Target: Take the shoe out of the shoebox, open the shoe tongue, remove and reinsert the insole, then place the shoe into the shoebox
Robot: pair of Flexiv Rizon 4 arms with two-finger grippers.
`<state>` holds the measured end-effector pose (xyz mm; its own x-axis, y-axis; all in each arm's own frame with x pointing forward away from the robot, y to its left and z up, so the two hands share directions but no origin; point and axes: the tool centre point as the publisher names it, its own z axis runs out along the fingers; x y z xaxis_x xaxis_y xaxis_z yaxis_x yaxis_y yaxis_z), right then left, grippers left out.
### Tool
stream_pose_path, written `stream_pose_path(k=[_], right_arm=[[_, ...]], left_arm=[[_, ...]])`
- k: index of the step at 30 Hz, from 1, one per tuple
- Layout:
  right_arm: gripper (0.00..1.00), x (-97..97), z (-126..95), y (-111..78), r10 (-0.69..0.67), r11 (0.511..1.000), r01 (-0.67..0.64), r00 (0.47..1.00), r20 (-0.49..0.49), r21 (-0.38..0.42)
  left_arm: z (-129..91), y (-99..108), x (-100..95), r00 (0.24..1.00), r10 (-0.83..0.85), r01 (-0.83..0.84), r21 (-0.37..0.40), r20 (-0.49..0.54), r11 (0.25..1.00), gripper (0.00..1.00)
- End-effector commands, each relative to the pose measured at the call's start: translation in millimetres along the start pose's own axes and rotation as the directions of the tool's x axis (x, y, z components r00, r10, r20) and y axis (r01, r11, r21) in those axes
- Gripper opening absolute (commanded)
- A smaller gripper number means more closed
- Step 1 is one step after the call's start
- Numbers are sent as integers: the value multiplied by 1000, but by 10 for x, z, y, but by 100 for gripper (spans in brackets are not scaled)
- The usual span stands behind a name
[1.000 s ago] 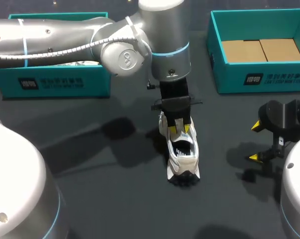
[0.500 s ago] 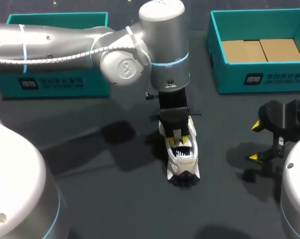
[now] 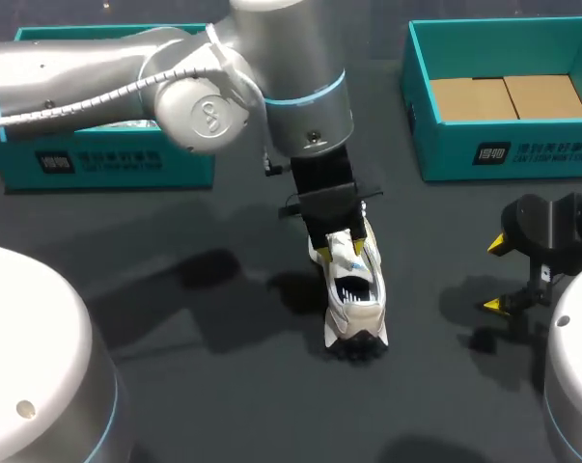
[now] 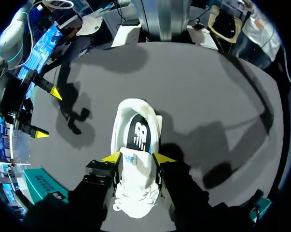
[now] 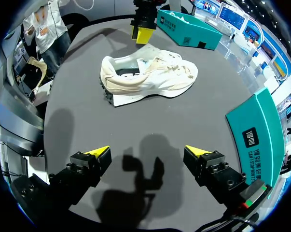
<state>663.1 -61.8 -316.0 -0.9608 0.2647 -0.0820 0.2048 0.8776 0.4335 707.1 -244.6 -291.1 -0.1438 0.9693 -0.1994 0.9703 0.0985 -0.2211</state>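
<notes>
Dark grey matte table [image 3: 223,405], plain and unpatterned, spanning the head view from edge to edge. Lit from overhead, with soft-edged shadows [image 3: 213,275] pooled left of the middle and a smaller patch toward the right edge. Reads as a lighter grey in both wrist views, under the same even light, crossed by broad, blurred shadows.

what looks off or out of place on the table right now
Nothing stands out. The shoe stands upright on its sole on the dark table, whole, with nothing spilled around it. The left gripper is at its tongue, and the right gripper hangs open, apart from the shoe.
</notes>
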Motion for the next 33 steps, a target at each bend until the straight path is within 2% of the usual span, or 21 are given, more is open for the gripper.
stream_pose_path(k=[1, 2, 13, 15, 17, 18, 19, 20, 30, 31, 33], right_arm=[[100, 21, -8, 0, 0, 1000, 0, 1000, 3, 2], [100, 21, -8, 0, 0, 1000, 0, 1000, 3, 2], [100, 21, -8, 0, 0, 1000, 0, 1000, 3, 2], [100, 21, -8, 0, 0, 1000, 0, 1000, 3, 2], [100, 21, -8, 0, 0, 1000, 0, 1000, 3, 2], [100, 21, -8, 0, 0, 1000, 0, 1000, 3, 2], [100, 21, -8, 0, 0, 1000, 0, 1000, 3, 2], [100, 21, -8, 0, 0, 1000, 0, 1000, 3, 2], [100, 21, -8, 0, 0, 1000, 0, 1000, 3, 2], [100, 21, -8, 0, 0, 1000, 0, 1000, 3, 2], [100, 21, -8, 0, 0, 1000, 0, 1000, 3, 2]], left_arm=[[-370, -44, 32, 986, -159, 161, 64, -44, 985, 100], [-426, -81, 63, 989, -146, 147, 56, -36, 987, 100], [-426, -81, 63, 989, -146, 147, 56, -36, 987, 100], [-391, -138, 66, 959, -282, 283, 39, -36, 958, 100], [-403, -220, 81, 875, -482, 483, 15, -40, 875, 100], [-409, -272, 86, 796, -605, 605, -29, -3, 796, 100], [-442, -322, 91, 662, -747, 749, -69, 57, 659, 100], [-507, -384, 134, 605, -787, 797, -87, 124, 598, 100], [-507, -384, 134, 605, -787, 797, -87, 124, 598, 100], [-461, -393, 109, 556, -825, 831, -74, 101, 552, 100], [-378, -441, 52, 406, -913, 914, -39, 41, 405, 100]])
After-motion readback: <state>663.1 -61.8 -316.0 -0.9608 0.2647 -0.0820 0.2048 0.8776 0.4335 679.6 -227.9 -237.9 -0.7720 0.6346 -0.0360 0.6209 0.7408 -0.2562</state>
